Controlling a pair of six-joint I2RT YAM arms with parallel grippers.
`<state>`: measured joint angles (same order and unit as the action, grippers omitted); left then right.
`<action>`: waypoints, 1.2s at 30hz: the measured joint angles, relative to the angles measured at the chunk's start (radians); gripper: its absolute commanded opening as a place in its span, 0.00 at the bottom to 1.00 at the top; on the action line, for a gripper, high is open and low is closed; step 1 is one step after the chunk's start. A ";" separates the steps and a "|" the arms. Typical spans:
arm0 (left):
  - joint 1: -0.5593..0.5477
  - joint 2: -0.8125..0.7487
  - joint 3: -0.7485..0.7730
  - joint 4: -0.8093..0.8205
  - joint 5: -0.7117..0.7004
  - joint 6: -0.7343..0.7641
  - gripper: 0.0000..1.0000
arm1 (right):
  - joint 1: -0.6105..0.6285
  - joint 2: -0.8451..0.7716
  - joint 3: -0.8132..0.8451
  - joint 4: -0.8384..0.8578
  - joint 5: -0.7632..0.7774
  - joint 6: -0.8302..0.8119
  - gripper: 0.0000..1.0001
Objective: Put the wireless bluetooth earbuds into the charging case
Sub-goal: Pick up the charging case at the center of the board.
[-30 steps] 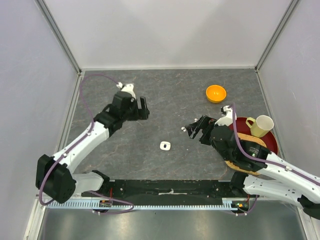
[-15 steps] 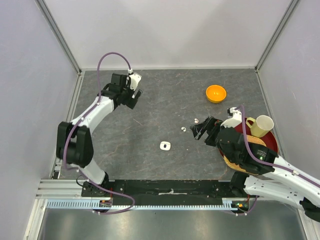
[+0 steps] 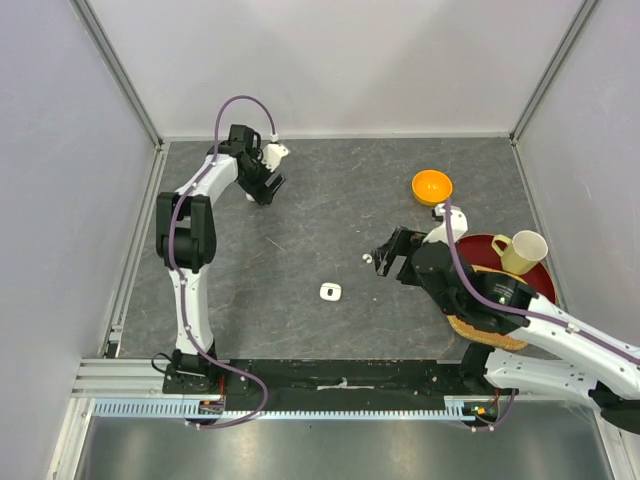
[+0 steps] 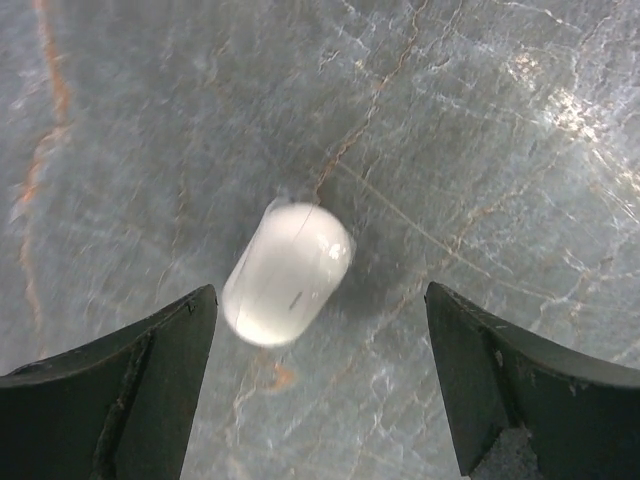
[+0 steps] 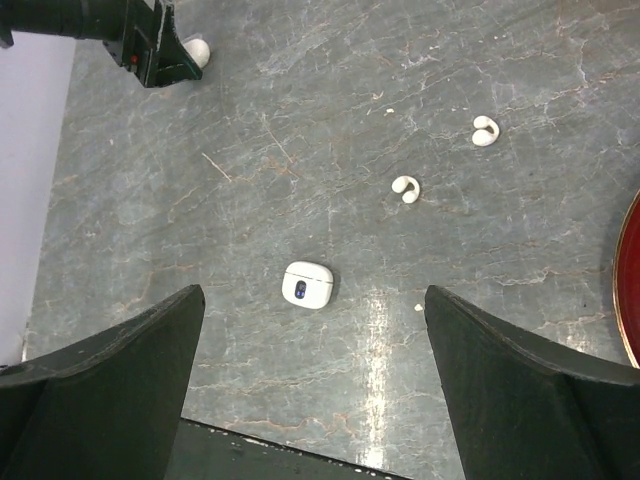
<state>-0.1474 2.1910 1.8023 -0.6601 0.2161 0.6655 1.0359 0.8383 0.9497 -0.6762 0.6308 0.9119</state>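
The red plate (image 3: 540, 290) at the right of the top view carries a pale yellow mug (image 3: 520, 250), upright with its handle to the left. A woven round mat (image 3: 480, 338) overlaps the plate's lower edge and is partly hidden by the right arm (image 3: 580, 340). Above them an orange bowl (image 3: 432, 186) stands by itself on the bench (image 3: 300, 220), a grey surface veined like stone. In the left wrist view a smooth white pill case (image 4: 288, 272), shut and blurred, lies slantwise on the bench between the left fingers (image 4: 150, 385), which are spread wide and touch nothing. The same case shows in the upper left of the right wrist view, just beside those fingers. The right fingers (image 5: 120, 375) are likewise released, spread at the lower corners of their view with nothing between them. At the centre of that view lies a rounded square case (image 5: 307, 285), white with a small dark blue mark; whether its lid is up cannot be told. Up and right of it, apart from it and from each other, lie one earbud (image 5: 405, 188) and a second earbud (image 5: 485, 131). Both are tiny glossy white curled pieces on bare bench, outside either case. A few white specks (image 5: 419, 306) lie nearby.
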 measured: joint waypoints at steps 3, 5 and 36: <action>0.010 0.075 0.068 -0.043 0.033 0.018 0.90 | -0.004 0.064 0.040 0.000 0.000 -0.021 0.98; 0.019 0.108 0.100 -0.065 0.051 0.026 0.90 | -0.009 0.111 0.064 0.000 -0.003 -0.039 0.98; 0.045 0.138 0.122 -0.145 0.094 0.018 0.48 | -0.077 0.091 0.071 0.001 -0.077 -0.069 0.98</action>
<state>-0.1024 2.3295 1.9247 -0.8055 0.3099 0.6838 0.9588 0.9295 1.0210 -0.6754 0.5533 0.8433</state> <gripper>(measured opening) 0.581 0.979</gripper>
